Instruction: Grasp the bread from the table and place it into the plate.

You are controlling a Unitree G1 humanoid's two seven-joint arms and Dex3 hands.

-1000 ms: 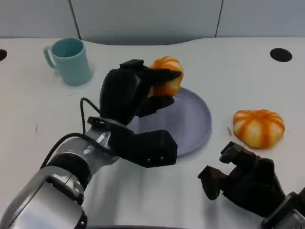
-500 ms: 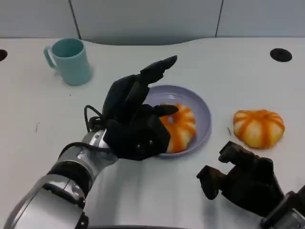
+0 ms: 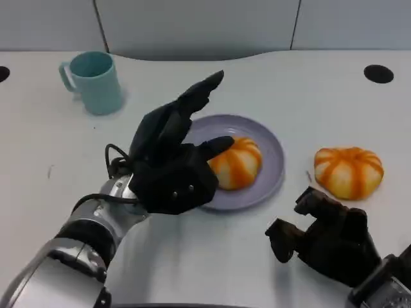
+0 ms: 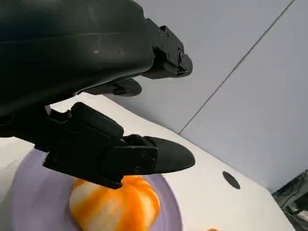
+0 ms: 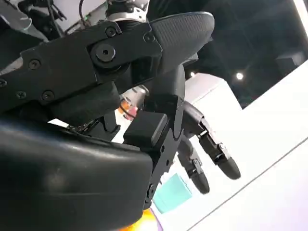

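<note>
- Head view: left hand point(image 3: 172, 168), fingers spread and holding nothing, sits just beside the bread point(image 3: 236, 162), which lies in the plate point(image 3: 273, 157) mid-tabletop.
- Right hand point(image 3: 327, 240), loosely curled and empty, is nearer a second bread point(image 3: 349, 171) near the tabletop's right edge.

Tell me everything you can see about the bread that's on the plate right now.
The bread on the plate is a round, domed bun, glossy orange with pale cream stripes running down from its top, like a small pumpkin. It looks soft and whole. It sits upright inside the lavender plate, slightly toward the robot's side of centre. The left hand is open beside it with fingers spread; one finger reaches over the bun's edge, though contact cannot be told.
</note>
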